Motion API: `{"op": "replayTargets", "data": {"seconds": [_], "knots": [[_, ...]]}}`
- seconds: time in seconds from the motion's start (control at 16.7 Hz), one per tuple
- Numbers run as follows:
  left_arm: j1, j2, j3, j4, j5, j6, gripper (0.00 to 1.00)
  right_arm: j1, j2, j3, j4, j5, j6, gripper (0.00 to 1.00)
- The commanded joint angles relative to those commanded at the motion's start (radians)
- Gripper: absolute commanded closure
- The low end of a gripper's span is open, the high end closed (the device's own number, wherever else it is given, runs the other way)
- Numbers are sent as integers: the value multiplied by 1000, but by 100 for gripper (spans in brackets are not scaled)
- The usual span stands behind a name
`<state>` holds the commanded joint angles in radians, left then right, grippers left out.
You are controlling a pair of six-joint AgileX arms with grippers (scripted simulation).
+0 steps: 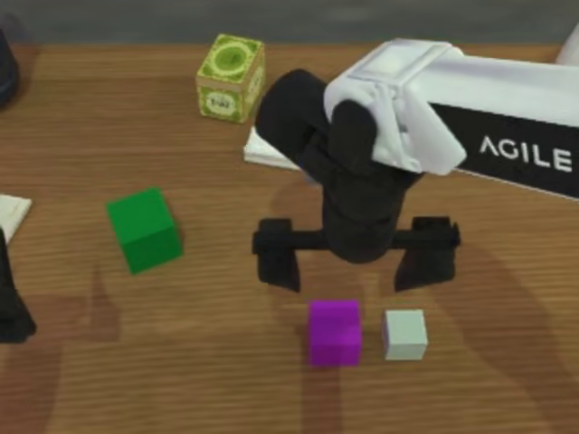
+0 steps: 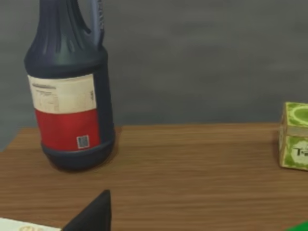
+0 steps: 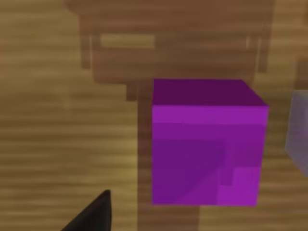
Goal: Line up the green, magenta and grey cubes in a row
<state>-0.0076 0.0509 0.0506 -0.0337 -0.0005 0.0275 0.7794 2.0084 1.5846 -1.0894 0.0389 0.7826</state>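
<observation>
At the left edge of the table (image 1: 208,362), left gripper (image 1: 11,303) parked, only partly in view, so cannot tell if fingers open or closed; near it, toward the middle, green cube (image 1: 142,229) alone, well apart from the other two cubes. In the middle, right gripper (image 1: 355,258) above the wood with fingers spread wide and holding nothing, just behind the magenta cube (image 1: 334,332), and just beside that on the right, not touching, the grey cube (image 1: 404,334). At the far side, printed box (image 1: 231,77) and dark bottle (image 2: 70,86).
</observation>
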Motion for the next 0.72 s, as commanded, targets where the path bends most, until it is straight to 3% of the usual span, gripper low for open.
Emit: {"op": "replayTargets", "data": {"seconds": [0.42, 0.72], "knots": [[-60, 443, 397, -259, 2, 201, 0, -175, -476, -342, 221, 93, -210, 0], [-120, 969, 779, -530, 4, 400, 0, -360, -983, -744, 443, 125, -416, 0]]}}
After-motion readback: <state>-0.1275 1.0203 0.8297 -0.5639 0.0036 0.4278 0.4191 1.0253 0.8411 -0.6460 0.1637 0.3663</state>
